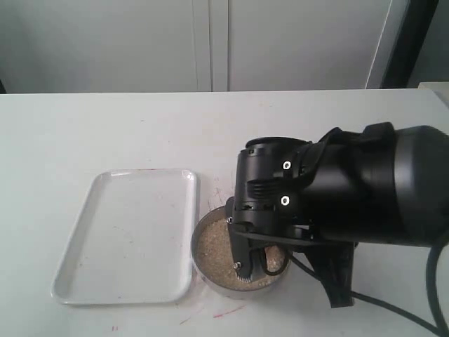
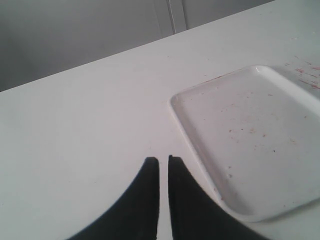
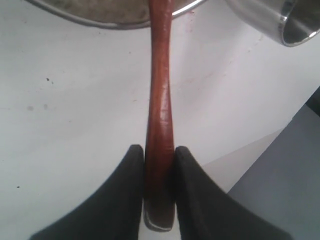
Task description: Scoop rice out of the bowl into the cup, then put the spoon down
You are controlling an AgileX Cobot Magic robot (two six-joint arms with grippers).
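1 bowl (image 1: 198,242) w/ rice (image 1: 214,254), 1 tray (image 1: 70,261) at its 9 o'clock, 1 cup (image 3: 272,20). R gripper (image 3: 159,148) pinches 1 spoon (image 3: 160,95); L gripper (image 2: 163,160) partly open, empty.

"What stood on the table (image 1: 105,126) over to the left?"

"A white rectangular tray (image 1: 126,239) with rounded corners and a raised rim, lying flat. Small reddish-brown flecks dotted its floor."

"And round about it?"

"Faint red marks (image 1: 228,309) streaked the tabletop near the front edge. Pale cabinet panels (image 1: 210,42) rose behind the far edge."
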